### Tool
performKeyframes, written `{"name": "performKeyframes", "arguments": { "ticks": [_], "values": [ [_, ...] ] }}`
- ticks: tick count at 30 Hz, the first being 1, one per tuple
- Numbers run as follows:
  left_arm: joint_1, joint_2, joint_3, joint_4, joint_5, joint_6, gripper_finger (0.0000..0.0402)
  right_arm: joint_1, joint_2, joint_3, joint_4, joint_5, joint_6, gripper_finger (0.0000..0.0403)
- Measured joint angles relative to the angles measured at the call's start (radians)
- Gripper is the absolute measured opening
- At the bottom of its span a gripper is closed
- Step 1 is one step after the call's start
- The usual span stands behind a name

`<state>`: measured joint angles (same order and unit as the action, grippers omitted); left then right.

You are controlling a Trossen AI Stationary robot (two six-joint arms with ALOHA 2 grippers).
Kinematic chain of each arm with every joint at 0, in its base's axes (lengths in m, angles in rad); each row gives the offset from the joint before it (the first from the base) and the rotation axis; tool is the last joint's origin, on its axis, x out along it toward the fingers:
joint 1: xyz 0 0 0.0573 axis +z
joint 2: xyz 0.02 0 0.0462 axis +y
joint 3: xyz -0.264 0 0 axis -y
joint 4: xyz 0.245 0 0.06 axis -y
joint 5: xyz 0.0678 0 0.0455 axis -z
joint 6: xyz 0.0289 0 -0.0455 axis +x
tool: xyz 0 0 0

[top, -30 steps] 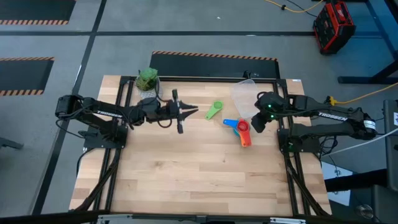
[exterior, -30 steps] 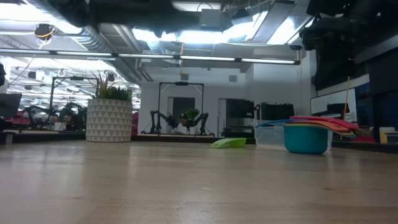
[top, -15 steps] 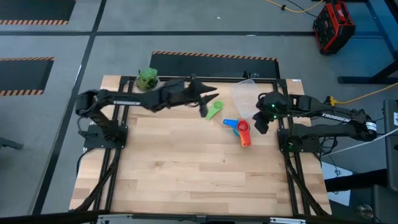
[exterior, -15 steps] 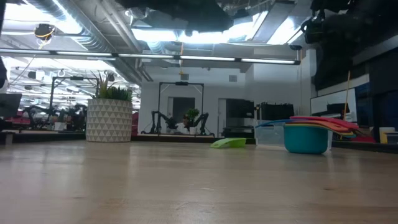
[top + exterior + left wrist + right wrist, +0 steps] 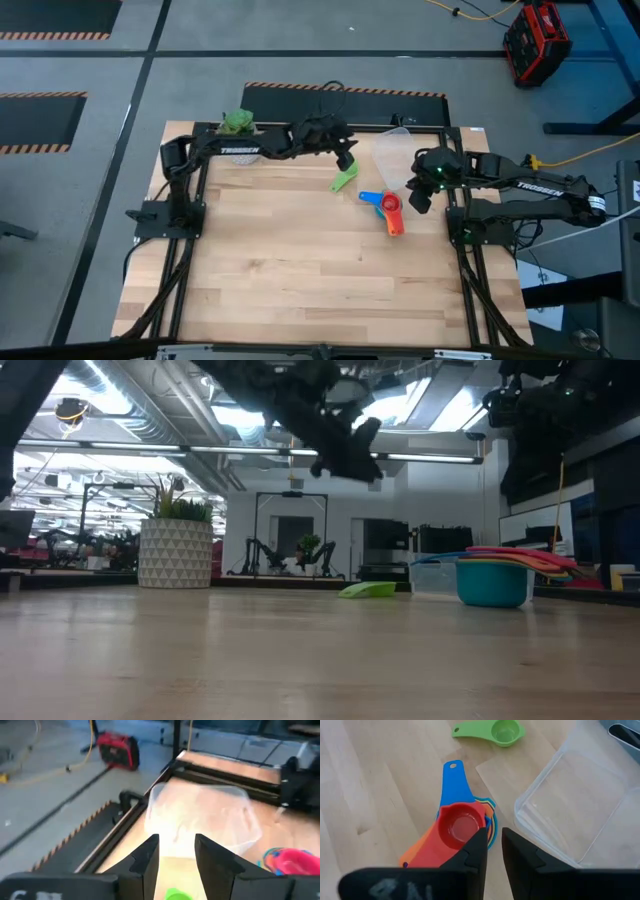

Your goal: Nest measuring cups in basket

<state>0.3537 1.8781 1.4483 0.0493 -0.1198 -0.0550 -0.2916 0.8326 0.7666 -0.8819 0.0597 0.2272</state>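
We see the left tool (image 5: 347,160) stretched out along the table's far edge, hanging in the air high above the green measuring cup (image 5: 344,178); its fingers (image 5: 147,857) stand a little apart with nothing between them. The right tool (image 5: 418,197) hovers near the right edge, beside the stack of nested cups (image 5: 388,210), its fingers nearly together and holding nothing. The clear basket (image 5: 393,155) sits by the far right corner, empty, between the green cup and the right arm. A potted plant (image 5: 237,123) stands at the far left edge.
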Motion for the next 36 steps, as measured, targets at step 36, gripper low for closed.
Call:
{"name": "performKeyframes", "arguments": {
  "ticks": [36],
  "values": [
    [0.015,0.244,0.001,-0.108,0.006,-0.495,0.0118,0.0,0.0,0.0,0.011,0.0,0.0,0.0062]
  ]
}}
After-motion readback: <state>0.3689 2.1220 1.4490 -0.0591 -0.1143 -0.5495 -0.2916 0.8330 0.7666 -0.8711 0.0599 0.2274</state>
